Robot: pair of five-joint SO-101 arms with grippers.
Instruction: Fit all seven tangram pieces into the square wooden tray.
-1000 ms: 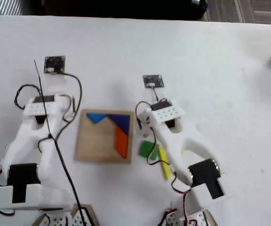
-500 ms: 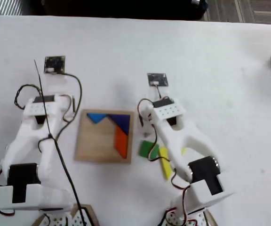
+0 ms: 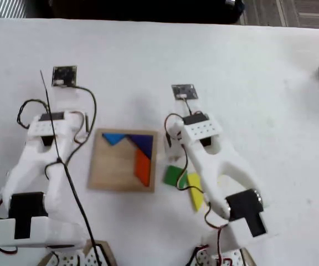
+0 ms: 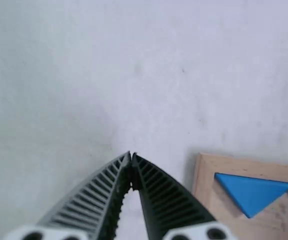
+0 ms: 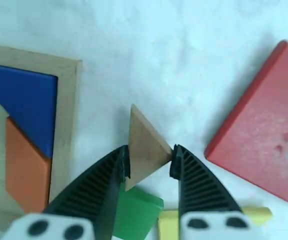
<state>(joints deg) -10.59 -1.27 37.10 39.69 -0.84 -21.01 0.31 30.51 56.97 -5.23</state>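
ok so the right gripper (image 5: 150,156) is pinching the plain wooden triangle (image 5: 145,147) by two of its edges, tip pointing away from the wrist; the piece sits just outside the rim of the square wooden tray (image 5: 70,120), which lies to that arm's left, between the two arms; my guess is the carry goes sideways over the rim, past the blue triangle (image 5: 26,97) and orange piece (image 5: 26,165) to the bare floor beyond; left gripper (image 4: 131,161) is pressed together, empty, near a tray corner; the triangle looks small, pale, unpainted
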